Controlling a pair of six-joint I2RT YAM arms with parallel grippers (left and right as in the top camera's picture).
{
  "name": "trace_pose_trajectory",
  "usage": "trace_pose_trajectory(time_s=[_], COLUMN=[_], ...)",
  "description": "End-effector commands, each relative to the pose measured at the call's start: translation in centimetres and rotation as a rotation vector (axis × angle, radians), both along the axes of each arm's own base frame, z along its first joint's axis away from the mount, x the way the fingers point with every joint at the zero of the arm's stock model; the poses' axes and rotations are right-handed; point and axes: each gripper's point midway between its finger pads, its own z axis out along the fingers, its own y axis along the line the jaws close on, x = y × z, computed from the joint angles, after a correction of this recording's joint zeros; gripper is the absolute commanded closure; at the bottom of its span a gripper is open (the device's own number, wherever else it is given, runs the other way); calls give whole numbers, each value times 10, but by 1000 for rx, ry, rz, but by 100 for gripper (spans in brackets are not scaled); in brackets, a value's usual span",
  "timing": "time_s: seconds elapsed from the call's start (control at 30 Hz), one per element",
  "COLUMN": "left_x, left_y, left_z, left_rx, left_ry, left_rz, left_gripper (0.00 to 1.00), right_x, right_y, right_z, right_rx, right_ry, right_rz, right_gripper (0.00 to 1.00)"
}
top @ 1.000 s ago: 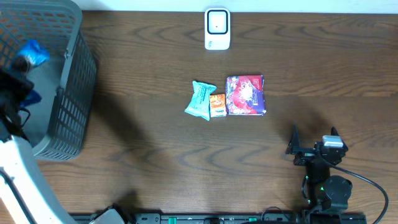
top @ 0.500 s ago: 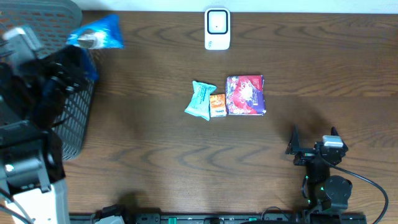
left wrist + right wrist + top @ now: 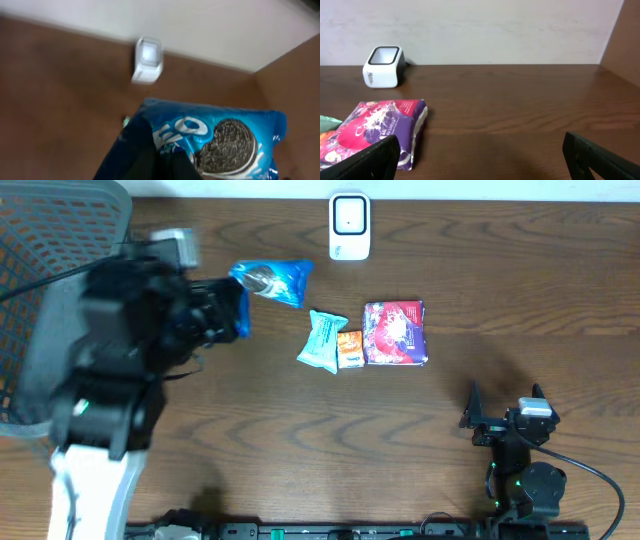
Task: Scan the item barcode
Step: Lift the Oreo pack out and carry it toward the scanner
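Pack [image 3: 272, 280] has left the basket [image 3: 60, 192] and moved toward the scanner [image 3: 349, 226].
Left gripper [image 3: 238, 308], clamped on the pack, holds it above the table near the far edge, left of the scanner; scan judged pending. Right gripper [image 3: 505, 405] idle, jaws apart.

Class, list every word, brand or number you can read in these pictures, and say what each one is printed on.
"EO": tail of a white brand name, rest hidden, on the blue cookie packet.
Scanner side label: too small to read.
Purple packet print: blurred, unreadable.
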Motion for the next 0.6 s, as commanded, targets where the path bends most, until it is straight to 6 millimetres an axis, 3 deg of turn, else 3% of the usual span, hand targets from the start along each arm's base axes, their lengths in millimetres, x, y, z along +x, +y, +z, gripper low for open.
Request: trace_pose_trajectory(time_s=[0.0,0.07,0.1,0.23,0.3,0.4,0.57], left_x=[27,39,51,75,86,104,112], left_y=[7,3,-1,10,17,11,-2], left_z=[-59,-87,-117,-168,-187,-215,-258], left_rx=[145,189,227,306,294,207,97], left_ry=[145,214,282,368,397,431,516], left_rz=[124,153,176,304,408,500,621], left_gripper=[93,93,93,93,93,93,92], right_x=[0,0,0,0,0,0,0], right_y=[2,2,2,2,2,2,2], right_z=[-1,-1,-1,-1,-1,-1,-1], right_rx=[18,18,18,18,18,18,18], right_ry=[0,0,0,0,0,0,0], right_rz=[9,9,9,9,9,9,9], right_gripper=[1,1,1,1,1,1,1])
